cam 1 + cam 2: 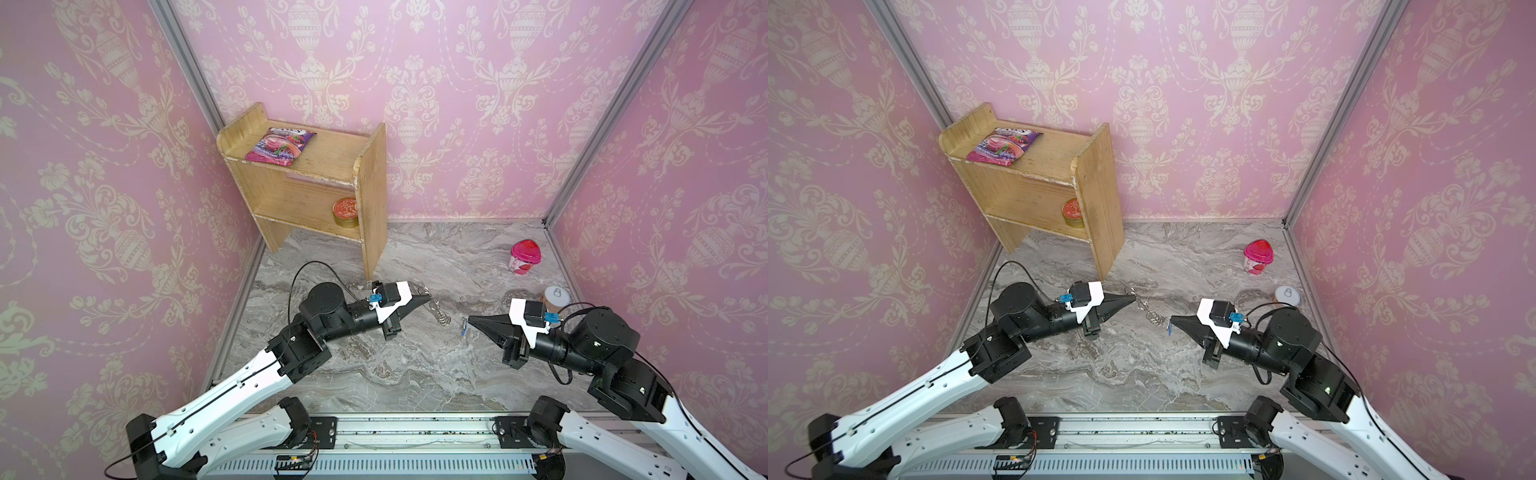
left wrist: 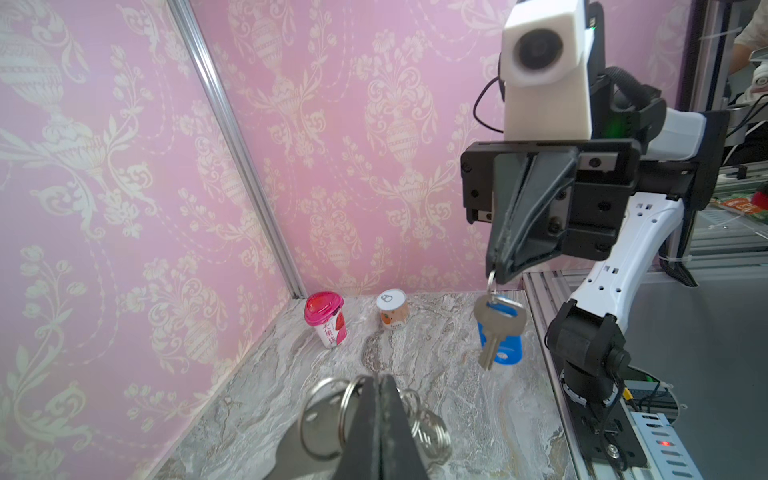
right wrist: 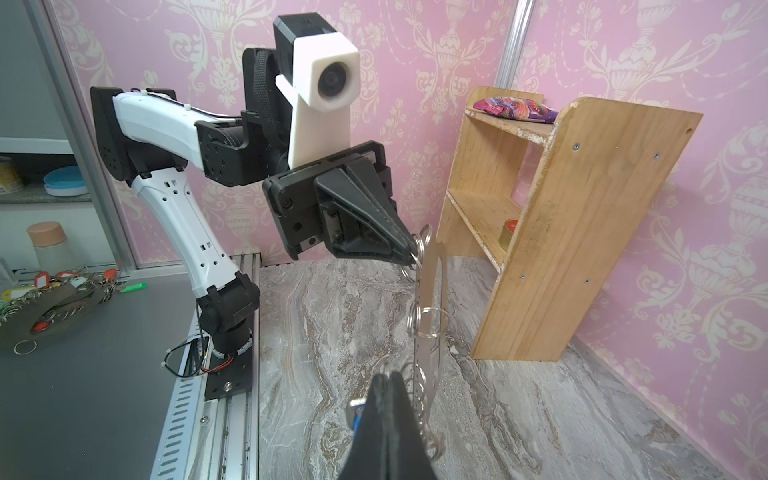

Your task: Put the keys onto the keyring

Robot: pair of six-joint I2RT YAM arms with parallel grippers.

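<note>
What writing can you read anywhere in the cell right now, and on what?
"大果粒": red characters running down the pink-lidded white plastic cup.
Purple-pink foil snack packet: print too blurred to read.
Round red-lidded gold tin: lid design unreadable.
Small white-lidded can with an orange picture: label too small to read.
Blue plastic key tag: no writing shows.

Grey marble tabletop (image 1: 415, 374) in front of me, 1 wooden shelf (image 1: 316, 183) standing at its far left corner, 1 pink-lidded cup (image 1: 524, 257) upright far right, 1 small can (image 1: 556, 297) nearby.
</note>
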